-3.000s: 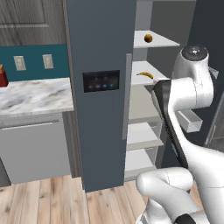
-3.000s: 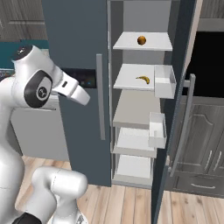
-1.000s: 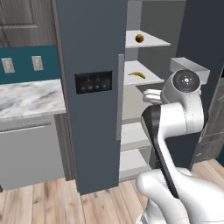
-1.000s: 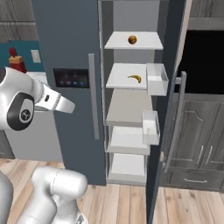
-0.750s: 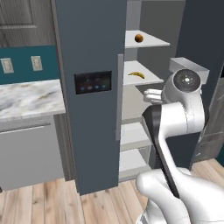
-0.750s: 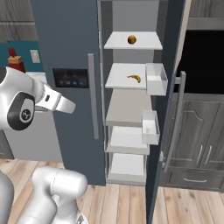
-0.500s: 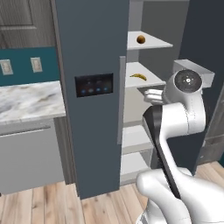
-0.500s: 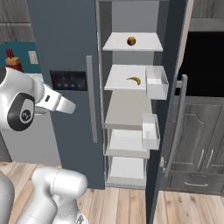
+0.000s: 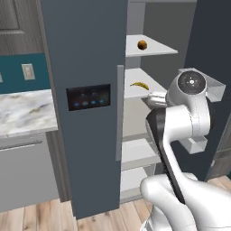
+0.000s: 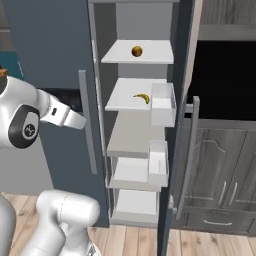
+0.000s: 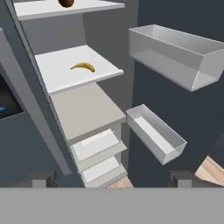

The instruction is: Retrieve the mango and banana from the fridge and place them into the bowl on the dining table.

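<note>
The dark slate-blue fridge (image 9: 85,54) stands with its right door open, showing white shelves. The mango (image 9: 142,44) (image 10: 136,51) lies on the top shelf and also sits at the upper edge of the hand view (image 11: 66,3). One shelf lower lies the yellow banana (image 9: 140,85) (image 10: 142,98) (image 11: 83,66). My gripper (image 11: 113,179) is open and empty, well short of the shelves and pointing down toward them. Its two dark fingertips (image 11: 43,178) stand far apart. The bowl and the dining table are out of view.
The open fridge door (image 10: 185,100) carries white bins (image 10: 162,104) (image 11: 175,54) that jut out beside the shelves on the right. A marble counter (image 9: 22,110) with grey cabinets lies left of the fridge. Dark grey cabinets (image 10: 220,170) stand to the right.
The whole picture has shifted a little, so the base has moved relative to the fridge. The arm keeps its pose, the gripper stays open, and the fruit has not moved on the shelves.
</note>
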